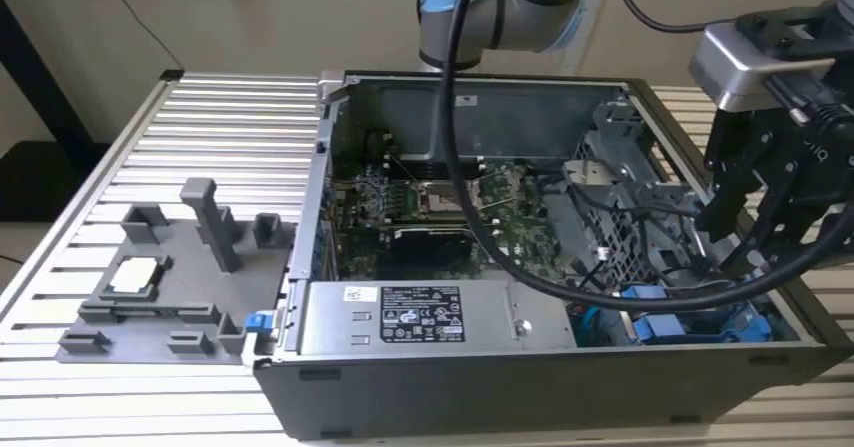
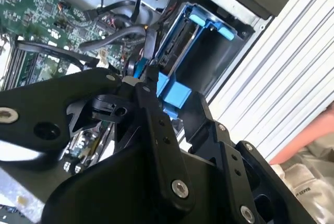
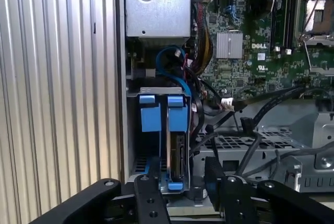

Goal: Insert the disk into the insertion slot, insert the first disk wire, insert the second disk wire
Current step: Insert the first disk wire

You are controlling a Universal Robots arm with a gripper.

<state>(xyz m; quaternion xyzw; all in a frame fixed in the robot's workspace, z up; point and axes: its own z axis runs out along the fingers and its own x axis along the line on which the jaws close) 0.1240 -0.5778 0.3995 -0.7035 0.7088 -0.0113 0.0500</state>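
Pincer [image 3: 181, 174]: black fingers apart, hanging just over the blue carrier.
Disk [image 3: 178, 156]: on edge in its carrier, seated in the slot [image 3: 136, 151] at the case's corner.
Case [image 1: 534, 387]: open, lying on the slatted desk [image 1: 200, 147].
Cables [image 3: 261, 109]: black, loose just beside the slot.
Power-supply box [image 1: 414, 317]: near the disk.

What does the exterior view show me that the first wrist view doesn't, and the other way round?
The exterior view takes in the whole open computer case, the labelled power-supply box, the grey parts tray on the slatted table and the robot arm. The first wrist view looks closely into the drive bay: the disk sits edge-on in its blue carrier, a blue cable looped nearby. Both show the blue carrier and the green motherboard.
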